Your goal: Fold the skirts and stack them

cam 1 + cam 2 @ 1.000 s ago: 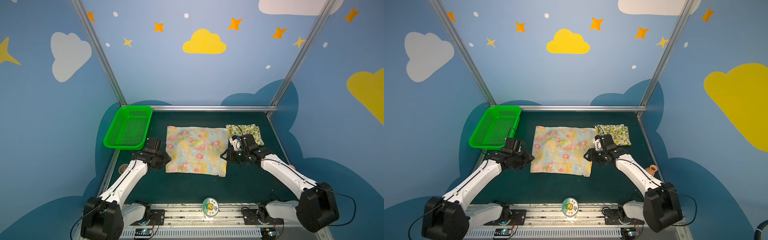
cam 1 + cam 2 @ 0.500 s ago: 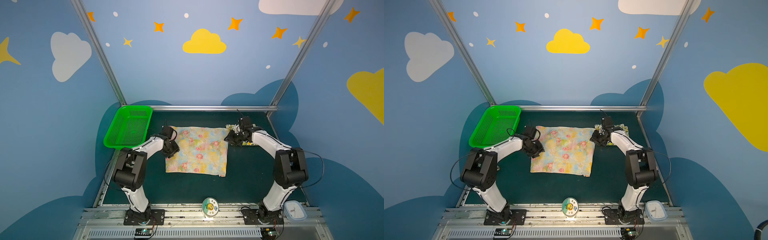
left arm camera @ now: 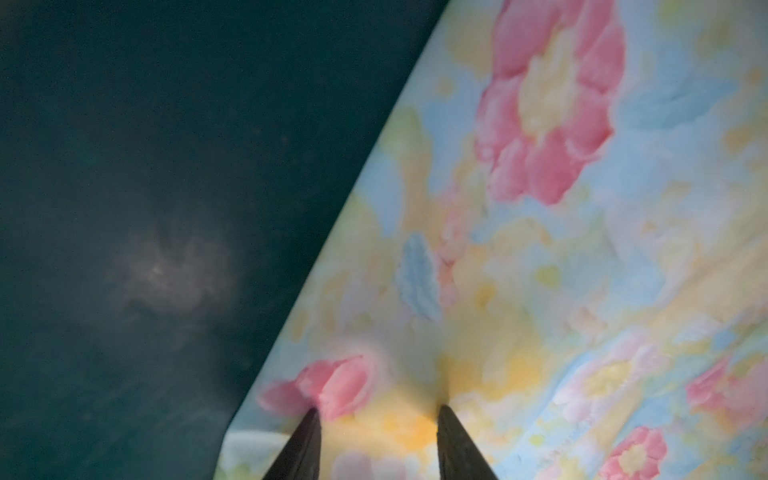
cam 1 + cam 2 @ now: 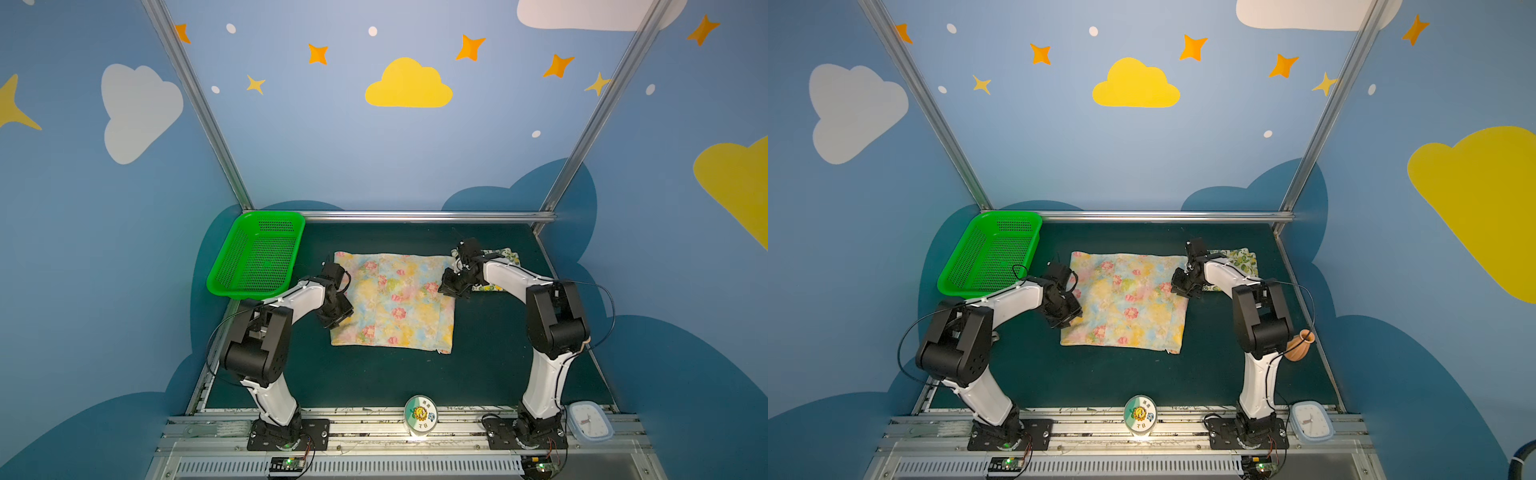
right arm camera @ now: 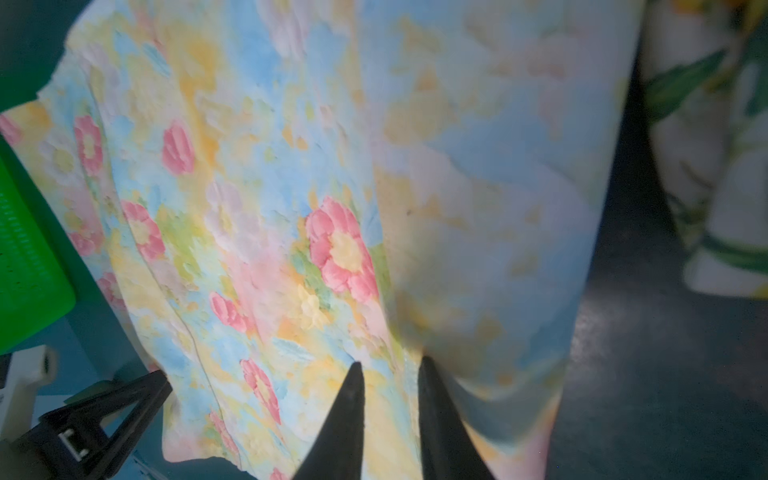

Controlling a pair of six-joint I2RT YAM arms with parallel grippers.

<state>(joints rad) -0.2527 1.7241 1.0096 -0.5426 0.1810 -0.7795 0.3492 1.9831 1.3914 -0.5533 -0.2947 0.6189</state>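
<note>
- The floral skirt [image 4: 392,303] lies spread flat on the table [image 4: 374,386], stretching from one set of jaws to the other. Both top views show it the same way [image 4: 1125,303].
- The left gripper [image 4: 340,322] is down on the skirt's left edge. In the left wrist view its two dark tips [image 3: 378,415] stand clearly apart on the cloth [image 3: 540,249], just inside the hem. A pink flower sits at one tip and flat yellow fabric lies between them, so those jaws are released.
- The right gripper [image 4: 451,286] is on the opposite edge, farther back along the skirt.
- In the right wrist view its tips [image 5: 390,370] stand close together, with a small pucker of cloth [image 5: 291,208] rising right at them. A slim gap shows between the tips, and we cannot tell whether they have actually clamped the fabric.
- A paler band of the skirt runs along the outer side of the right jaws.
- The lemon skirt [image 4: 505,254] lies folded small just beyond and outside the right jaws, partly hidden by that arm. The right wrist view [image 5: 706,166] shows a strip of bare table between it and the floral one, so they are not stacked.
- Outside and beyond the left jaws sits the green basket [image 4: 257,286].
- Well in front of both sets of jaws, on the front rail, we see a round tin [image 4: 419,415] and a small clock [image 4: 590,420].
</note>
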